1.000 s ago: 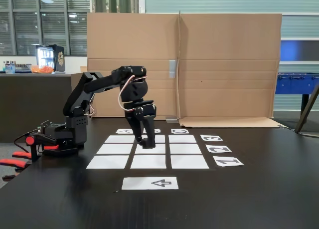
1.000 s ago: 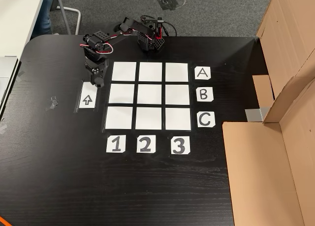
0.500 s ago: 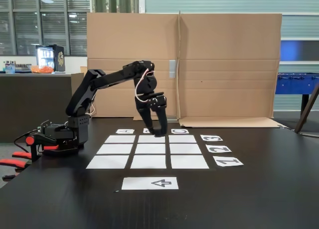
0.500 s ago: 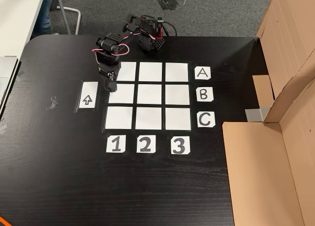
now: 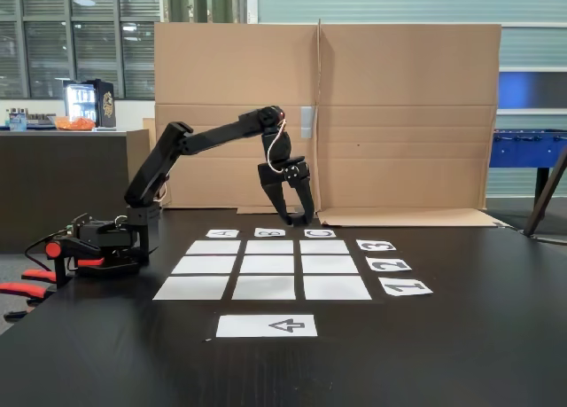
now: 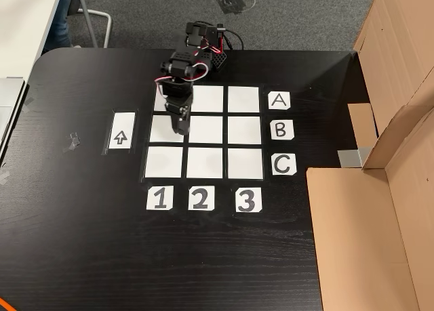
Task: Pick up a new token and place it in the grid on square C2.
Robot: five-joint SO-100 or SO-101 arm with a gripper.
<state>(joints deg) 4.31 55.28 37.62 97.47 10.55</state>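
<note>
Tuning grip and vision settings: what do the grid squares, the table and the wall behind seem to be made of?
The grid squares: thin white paper, matte, lying flat. The table: black, probably laminate or painted wood, with a soft sheen and faint reflections. The wall behind: brown corrugated cardboard, by its creases and fold lines.

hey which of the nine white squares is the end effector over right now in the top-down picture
In the fixed view from above, the end effector hangs over the row B, column 1 square, at its right edge. The other eight squares of the grid lie uncovered by its tip.
</note>
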